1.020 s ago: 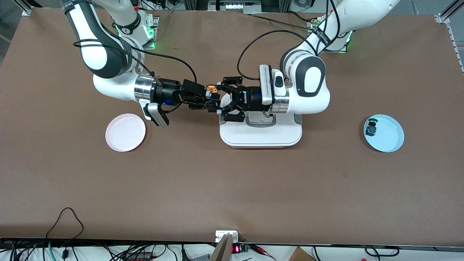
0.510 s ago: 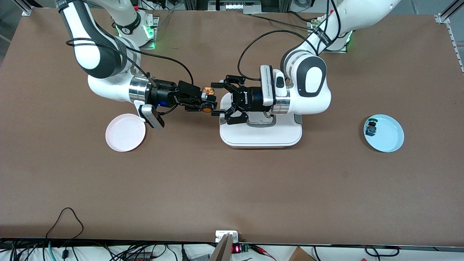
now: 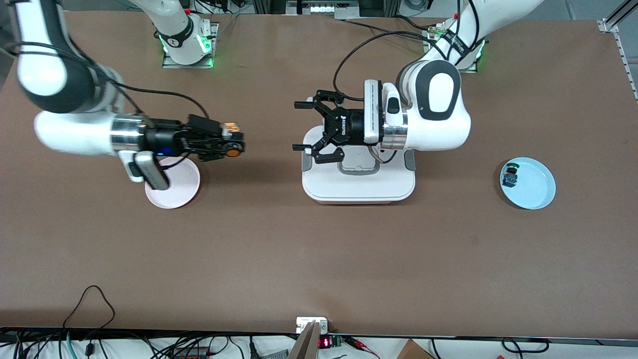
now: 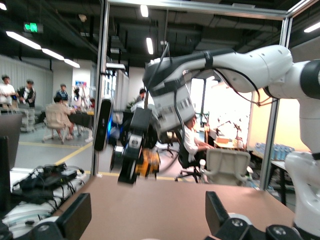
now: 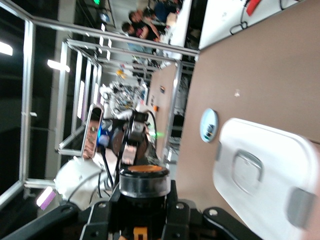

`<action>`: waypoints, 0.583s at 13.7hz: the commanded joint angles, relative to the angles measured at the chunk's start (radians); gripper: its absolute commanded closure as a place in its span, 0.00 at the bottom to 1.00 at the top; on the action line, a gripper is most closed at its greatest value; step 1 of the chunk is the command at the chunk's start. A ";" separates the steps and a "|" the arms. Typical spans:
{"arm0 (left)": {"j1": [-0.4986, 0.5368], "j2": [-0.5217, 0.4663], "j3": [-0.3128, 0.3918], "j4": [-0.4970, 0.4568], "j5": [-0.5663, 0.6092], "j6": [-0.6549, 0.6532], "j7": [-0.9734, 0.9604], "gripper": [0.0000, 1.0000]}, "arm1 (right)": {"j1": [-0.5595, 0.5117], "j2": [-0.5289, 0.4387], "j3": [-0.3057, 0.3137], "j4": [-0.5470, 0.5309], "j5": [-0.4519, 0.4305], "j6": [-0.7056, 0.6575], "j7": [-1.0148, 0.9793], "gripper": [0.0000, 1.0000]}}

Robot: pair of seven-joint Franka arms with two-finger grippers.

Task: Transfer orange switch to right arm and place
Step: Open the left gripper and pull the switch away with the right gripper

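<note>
The orange switch, a stubby black cylinder with an orange cap, sits between the fingers of my right gripper, which is shut on it. It hangs over bare table between the pink plate and the white lidded container. In the right wrist view the orange switch stands up from the right gripper. My left gripper is open and holds nothing, over the container's edge toward the right arm's end. In the left wrist view its fingers stand wide apart, and the orange switch shows farther off in the right gripper.
A blue plate toward the left arm's end carries a green-capped switch. The white container and blue plate also show in the right wrist view. Cables lie along the table edge nearest the front camera.
The left gripper opened wide and let go of the switch, then drew back a little. The right arm carried the switch away toward its own end, to beside the pink plate.
</note>
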 commanded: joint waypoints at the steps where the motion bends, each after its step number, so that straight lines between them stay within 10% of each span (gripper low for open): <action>1: 0.033 -0.033 -0.003 0.002 0.133 -0.003 -0.161 0.00 | -0.121 0.031 0.011 0.097 -0.188 -0.115 0.060 1.00; 8: 0.034 -0.033 0.001 -0.009 0.392 -0.010 -0.662 0.00 | -0.230 0.000 -0.007 0.154 -0.929 -0.114 0.182 1.00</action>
